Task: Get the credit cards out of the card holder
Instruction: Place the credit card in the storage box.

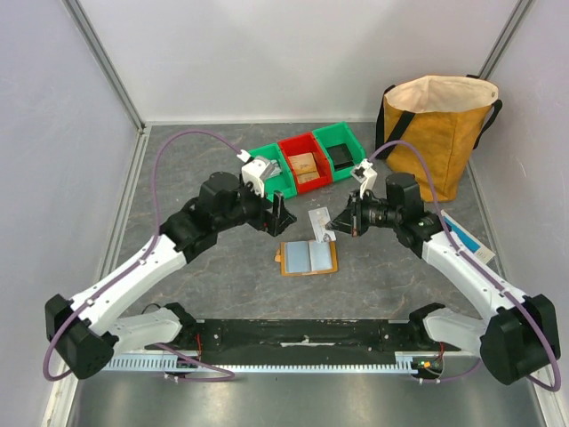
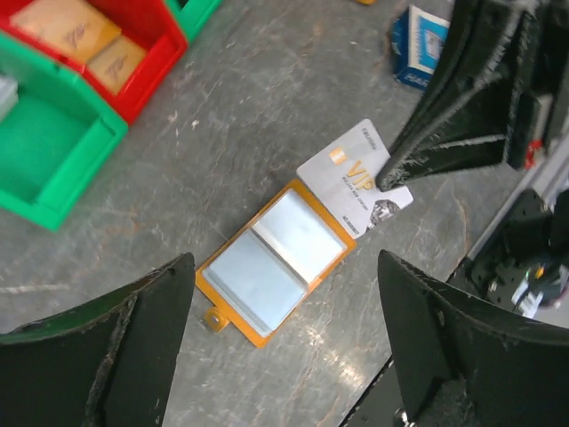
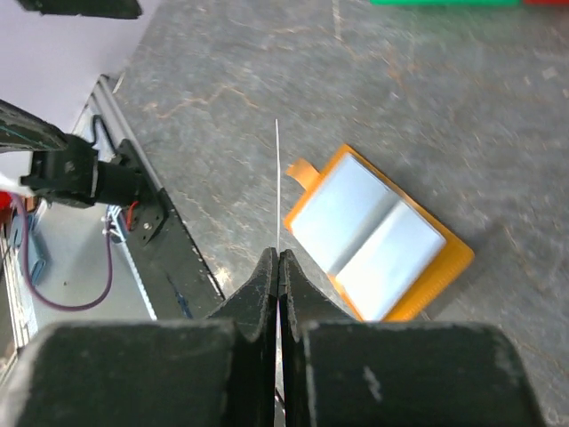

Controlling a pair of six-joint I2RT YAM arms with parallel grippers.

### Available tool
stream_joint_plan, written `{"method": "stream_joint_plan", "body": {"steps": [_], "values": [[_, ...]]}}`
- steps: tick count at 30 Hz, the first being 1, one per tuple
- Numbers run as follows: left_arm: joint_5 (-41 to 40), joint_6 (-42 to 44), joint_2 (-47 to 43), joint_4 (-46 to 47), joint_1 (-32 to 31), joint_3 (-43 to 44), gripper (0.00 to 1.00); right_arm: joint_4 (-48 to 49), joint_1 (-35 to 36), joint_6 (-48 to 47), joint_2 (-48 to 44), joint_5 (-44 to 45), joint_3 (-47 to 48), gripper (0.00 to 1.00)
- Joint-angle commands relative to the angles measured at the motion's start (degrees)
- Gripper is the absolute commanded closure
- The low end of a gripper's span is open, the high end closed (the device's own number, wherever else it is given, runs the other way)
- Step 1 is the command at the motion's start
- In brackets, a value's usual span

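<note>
One credit card [image 2: 354, 173] in right gripper [image 3: 278, 258] — card holder [image 1: 308, 258] open

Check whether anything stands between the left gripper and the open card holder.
Nothing visible lies between the open left gripper and the card holder below it. The right gripper, shut on a white credit card, hangs at one corner of the holder, beside that path.

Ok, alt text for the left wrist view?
The right fingers pinch a white VIP card beyond an open orange card holder flat on the table. The left fingers spread in the foreground; a red bin and green bin sit upper left.
</note>
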Motion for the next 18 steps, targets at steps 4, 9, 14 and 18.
{"method": "stream_joint_plan", "body": {"steps": [4, 9, 14, 18], "values": [[14.5, 24.6, -3.6, -11.9, 0.2, 8.8, 0.10, -7.8, 4.8, -9.5, -1.3, -7.7, 10.4, 1.00], [22.5, 31.1, -2.0, -16.0, 0.1, 12.5, 0.12, -11.6, 8.2, -15.7, -0.1, -8.6, 14.6, 1.00], [27.8, 35.2, 1.2, -19.4, 0.1, 15.4, 0.17, -12.8, 11.0, -21.0, 0.1, -9.4, 16.6, 1.00], [32.1, 36.7, 3.4, -20.9, 0.1, 17.5, 0.20, -13.1, 12.4, -23.0, 0.2, -10.4, 17.3, 1.00]]}}
